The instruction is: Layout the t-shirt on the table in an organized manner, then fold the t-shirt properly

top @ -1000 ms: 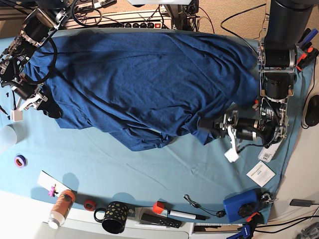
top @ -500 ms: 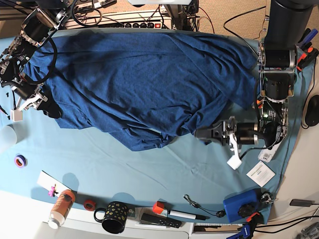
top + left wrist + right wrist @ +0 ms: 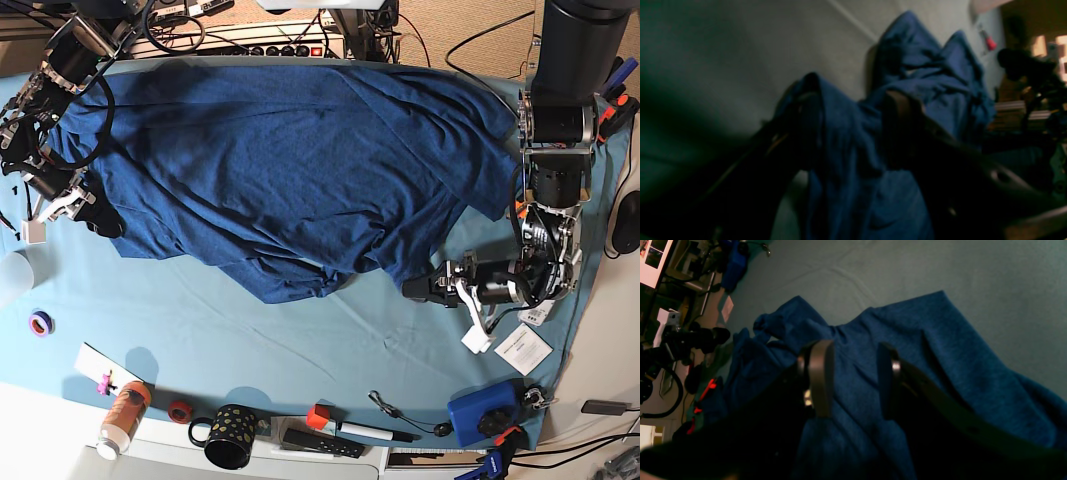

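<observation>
Garment: your t-shirt (image 3: pixel 290 160) lies spread but rumpled across the far half of the surface (image 3: pixel 300 340), with a bunched lobe at its near edge.
Left jaws: left gripper (image 3: pixel 415 290) sits at the shirt's hem; its wrist view shows the jaws apart with cloth draped between them, and whether they pinch it you cannot tell.
Right jaws: right gripper (image 3: pixel 853 380) has its jaws parted over the fabric, clamped on nothing visible.
Risk: pulling now could drag the folds into a tighter bunch, since the layers overlap.
Change: your left gripper has shifted nearer the front edge, away from the shirt.
</observation>
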`<state>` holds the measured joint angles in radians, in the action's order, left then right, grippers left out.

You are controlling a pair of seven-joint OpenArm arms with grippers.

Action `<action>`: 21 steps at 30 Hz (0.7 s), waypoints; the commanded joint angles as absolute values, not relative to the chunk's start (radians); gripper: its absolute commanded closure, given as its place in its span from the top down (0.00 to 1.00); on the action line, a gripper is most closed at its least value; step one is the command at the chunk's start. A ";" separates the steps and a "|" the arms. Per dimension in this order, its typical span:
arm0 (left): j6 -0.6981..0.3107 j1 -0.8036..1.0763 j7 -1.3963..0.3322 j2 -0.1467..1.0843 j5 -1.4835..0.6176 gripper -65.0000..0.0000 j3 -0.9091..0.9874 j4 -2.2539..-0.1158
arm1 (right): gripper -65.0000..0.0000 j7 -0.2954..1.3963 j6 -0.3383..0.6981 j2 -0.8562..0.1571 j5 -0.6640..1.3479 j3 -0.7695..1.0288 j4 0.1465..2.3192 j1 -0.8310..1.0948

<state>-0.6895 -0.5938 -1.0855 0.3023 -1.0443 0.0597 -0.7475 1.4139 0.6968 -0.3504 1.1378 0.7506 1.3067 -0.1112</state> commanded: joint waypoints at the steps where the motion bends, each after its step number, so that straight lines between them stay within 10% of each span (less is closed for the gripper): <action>1: -0.698 -0.629 -1.058 0.310 -1.056 0.46 0.061 -0.762 | 0.34 1.396 0.698 -0.374 1.166 0.754 1.321 -0.127; 21: -0.698 -0.574 -1.073 0.242 -0.949 0.46 0.061 -0.762 | 0.34 1.396 0.698 -0.374 1.165 0.754 1.321 -0.127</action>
